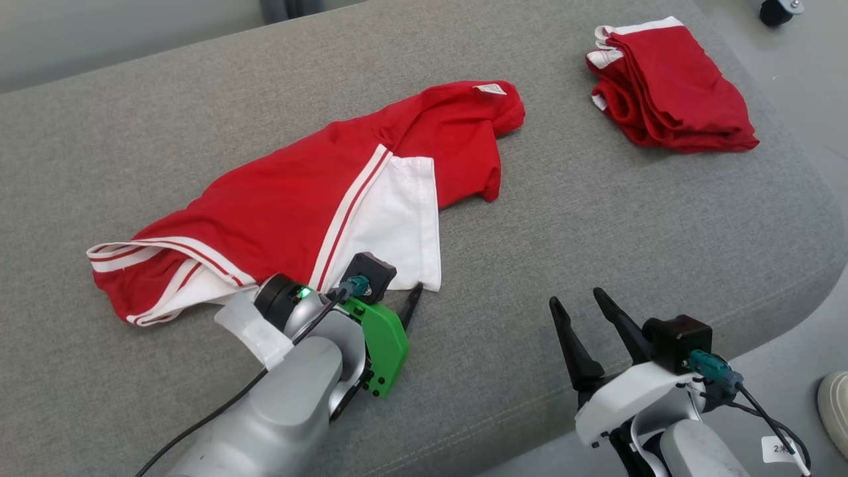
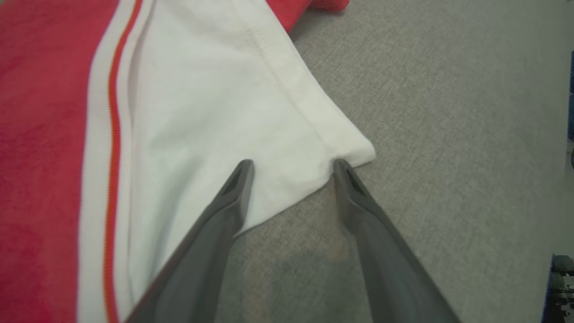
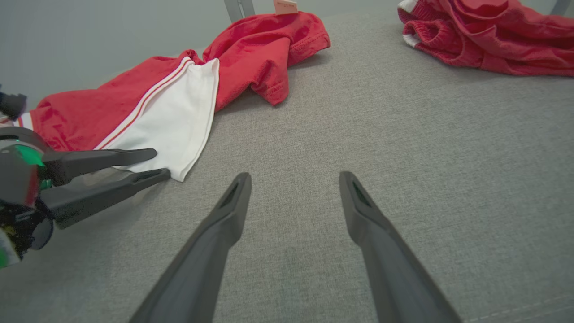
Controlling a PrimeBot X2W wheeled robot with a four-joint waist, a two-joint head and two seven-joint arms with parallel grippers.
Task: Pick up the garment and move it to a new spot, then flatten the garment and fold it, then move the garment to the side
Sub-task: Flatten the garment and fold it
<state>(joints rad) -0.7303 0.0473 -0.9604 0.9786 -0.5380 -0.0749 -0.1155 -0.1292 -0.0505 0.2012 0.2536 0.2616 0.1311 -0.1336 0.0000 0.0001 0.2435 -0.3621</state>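
The garment (image 1: 298, 199), red with a white side panel and striped trim, lies crumpled and part spread on the grey cushion (image 1: 563, 199). My left gripper (image 1: 397, 298) is at the near corner of the white panel. In the left wrist view that gripper (image 2: 291, 163) stands open, its fingertips resting on the white corner (image 2: 202, 112) with the cloth's edge between them. The right wrist view shows the garment (image 3: 170, 107) and the left gripper (image 3: 159, 163) at its corner. My right gripper (image 1: 576, 298) is open over bare cushion, holding nothing (image 3: 294, 176).
A second red garment (image 1: 669, 86), folded, lies at the cushion's far right corner (image 3: 493, 36). The cushion's rounded edge (image 1: 795, 278) drops to the floor on the right, where a pale shoe (image 1: 836, 411) and a caster wheel (image 1: 782, 10) show.
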